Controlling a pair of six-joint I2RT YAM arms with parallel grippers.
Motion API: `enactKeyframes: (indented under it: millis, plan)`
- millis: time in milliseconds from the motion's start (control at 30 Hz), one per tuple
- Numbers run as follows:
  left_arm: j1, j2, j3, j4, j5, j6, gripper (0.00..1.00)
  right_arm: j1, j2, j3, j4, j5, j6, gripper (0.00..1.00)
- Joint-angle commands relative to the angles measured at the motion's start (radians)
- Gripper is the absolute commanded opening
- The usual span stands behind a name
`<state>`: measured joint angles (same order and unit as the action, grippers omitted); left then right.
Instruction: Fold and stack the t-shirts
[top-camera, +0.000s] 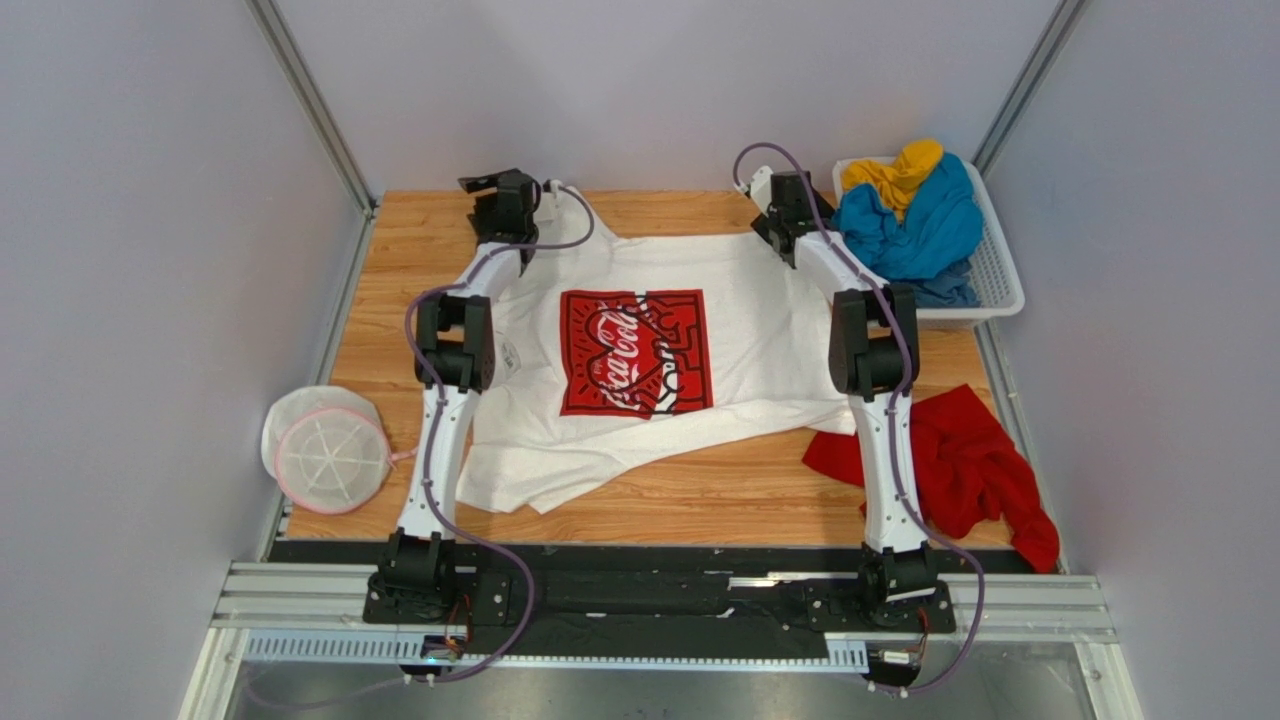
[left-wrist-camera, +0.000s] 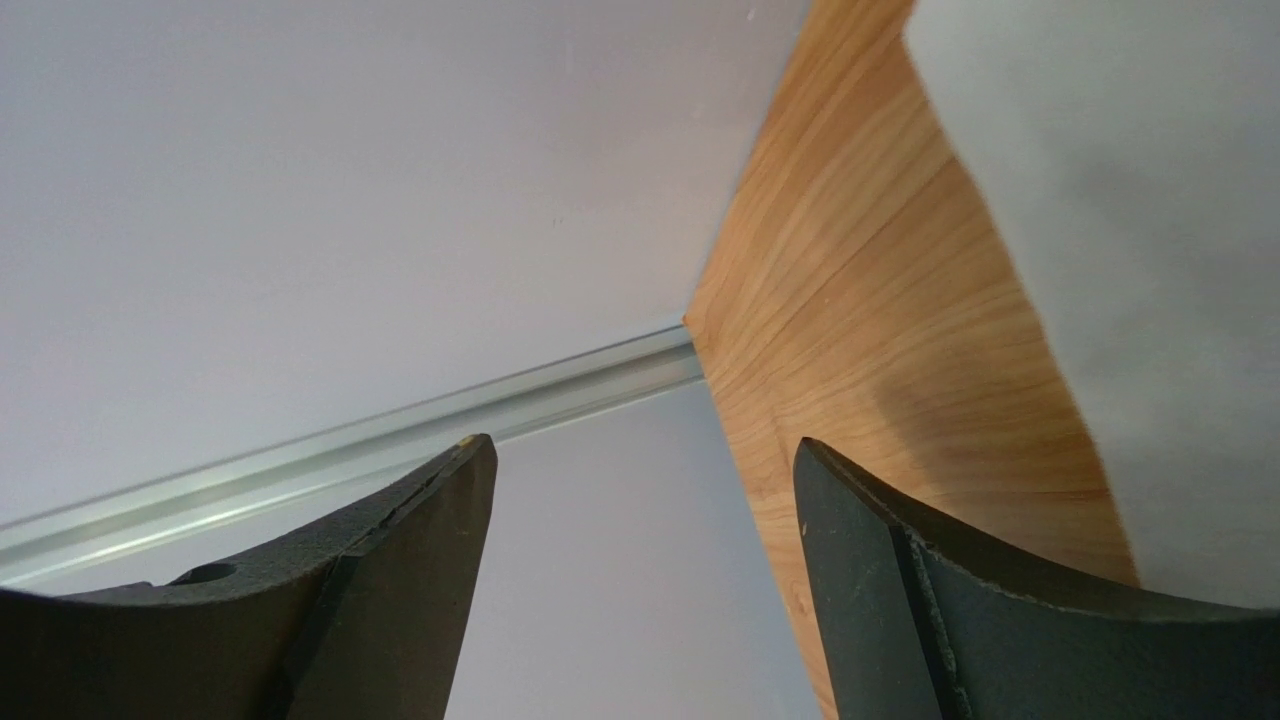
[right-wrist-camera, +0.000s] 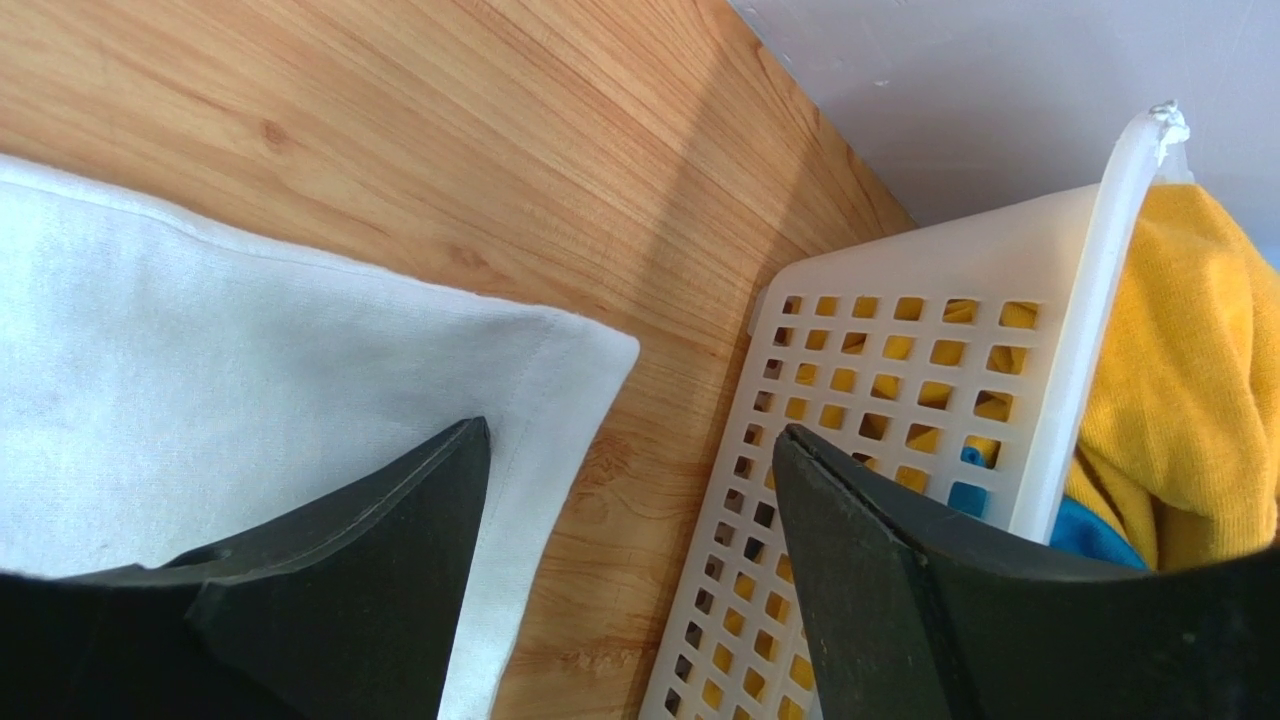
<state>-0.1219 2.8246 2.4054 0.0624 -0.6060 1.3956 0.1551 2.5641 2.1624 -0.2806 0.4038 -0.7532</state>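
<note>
A large white t-shirt (top-camera: 751, 338) with a red chest print lies spread flat on the wooden table. My left gripper (top-camera: 508, 192) hovers at the shirt's far left shoulder; in the left wrist view it (left-wrist-camera: 639, 450) stands open with only wall and table edge between the fingers. My right gripper (top-camera: 769, 198) is at the far right hem corner, open (right-wrist-camera: 631, 435), with one finger over the white t-shirt's hem corner (right-wrist-camera: 226, 360) and the other over the basket wall. A red t-shirt (top-camera: 977, 458) lies crumpled at the near right. Blue (top-camera: 920, 225) and yellow (top-camera: 897, 170) t-shirts sit in the basket.
The white lattice basket (top-camera: 999, 285) stands at the far right corner, its side (right-wrist-camera: 902, 360) close to my right fingers. A round white mesh object (top-camera: 323, 450) lies at the table's left edge. Grey walls and aluminium posts (left-wrist-camera: 376, 435) enclose the table.
</note>
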Motion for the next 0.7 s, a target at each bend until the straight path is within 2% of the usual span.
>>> enactKeyframes:
  millis: [0, 167, 200, 267, 400, 467, 567, 600, 667]
  plan:
    - [0.004, -0.134, -0.035, 0.122, -0.06, -0.061, 0.83, 0.017, -0.116, -0.021, 0.027, 0.05, 0.035, 0.77]
    - [0.001, -0.333, -0.189, 0.071, -0.066, -0.219, 0.9, 0.043, -0.251, -0.116, -0.006, 0.049, 0.078, 0.81]
    - [-0.002, -0.409, -0.221, 0.067, -0.067, -0.237, 0.93, 0.047, -0.277, -0.133, -0.029, 0.046, 0.1, 0.86]
    - [-0.007, -0.496, -0.34, 0.042, -0.051, -0.283, 0.94, 0.05, -0.364, -0.171, -0.058, 0.037, 0.123, 0.88]
    - [-0.034, -0.769, -0.561, -0.053, 0.0, -0.363, 0.96, 0.052, -0.53, -0.329, -0.17, -0.02, 0.176, 0.89]
    - [-0.047, -0.865, -0.693, -0.166, 0.06, -0.421, 0.96, 0.051, -0.625, -0.38, -0.239, -0.055, 0.193, 0.89]
    - [-0.085, -1.103, -0.879, -0.278, 0.132, -0.467, 0.96, 0.054, -0.727, -0.489, -0.382, -0.077, 0.198, 0.88]
    - [-0.096, -1.151, -0.929, -0.295, 0.146, -0.474, 0.96, 0.052, -0.752, -0.522, -0.435, -0.074, 0.192, 0.85]
    - [-0.128, -1.288, -1.063, -0.361, 0.192, -0.504, 0.96, 0.052, -0.848, -0.652, -0.46, -0.063, 0.173, 0.82]
